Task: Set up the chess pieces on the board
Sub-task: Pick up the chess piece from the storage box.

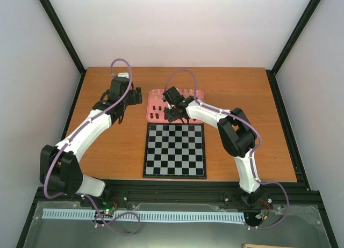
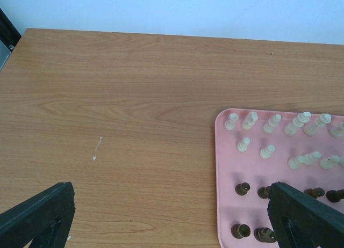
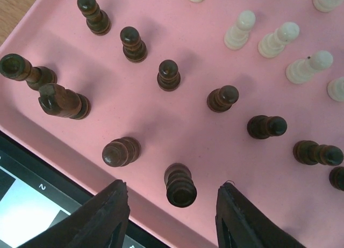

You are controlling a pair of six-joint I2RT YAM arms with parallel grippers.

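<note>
The black-and-white chessboard (image 1: 175,150) lies bare in the table's middle. Behind it the pink tray (image 1: 195,94) holds the dark and cream chess pieces. My right gripper (image 1: 173,112) hangs over the tray's near edge, open; in the right wrist view a dark rook (image 3: 180,185) stands between its fingertips (image 3: 109,210), untouched, with other dark pieces such as a knight (image 3: 62,101) and cream pieces (image 3: 239,29) beyond. My left gripper (image 1: 119,112) is open and empty over bare wood left of the tray (image 2: 226,173); its right finger (image 2: 306,216) overlaps the tray's dark pieces (image 2: 242,188).
A board corner (image 3: 32,205) shows under the tray's edge in the right wrist view. The wooden table (image 1: 107,151) ends at black frame posts and white walls at the back and sides. A small white mark (image 2: 95,150) lies on the wood left of the tray.
</note>
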